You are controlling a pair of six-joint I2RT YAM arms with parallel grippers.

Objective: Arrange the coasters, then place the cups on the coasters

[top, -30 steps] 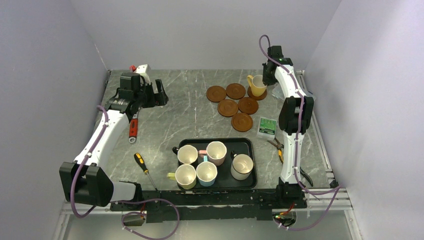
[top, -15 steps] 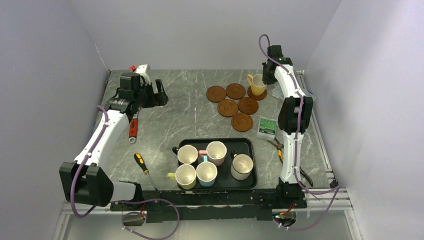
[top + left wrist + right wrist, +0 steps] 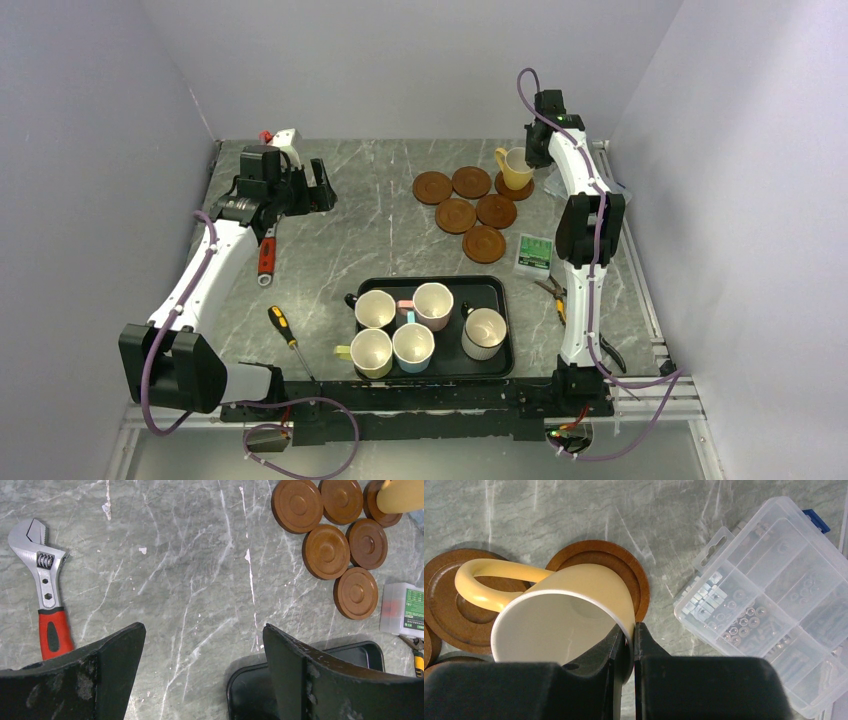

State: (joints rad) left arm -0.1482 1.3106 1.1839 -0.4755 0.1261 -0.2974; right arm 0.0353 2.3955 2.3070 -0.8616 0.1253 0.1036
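Grey veined stone tabletop point(image 3: 380, 230), boxed by plain lilac walls point(image 3: 90, 120). Right tool point(image 3: 633, 630) pinches the rim of the yellow cup point(image 3: 569, 610), tilted over the far-right one of six brown coasters point(image 3: 456, 215). Five cups point(image 3: 414, 345) stand in the black tray point(image 3: 500, 290). Left tool point(image 3: 203, 629) gapes wide, empty.

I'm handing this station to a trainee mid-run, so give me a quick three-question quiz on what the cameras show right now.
1. Multiple choice: how many cups stand in the black tray? A three, B five, C six.
2. True or false: the left gripper is open and holds nothing.
3. Short answer: which cup does the right gripper clamp, and by what part?

Key: 1 B. 2 True. 3 The yellow cup, by its rim, with one finger inside and one outside.
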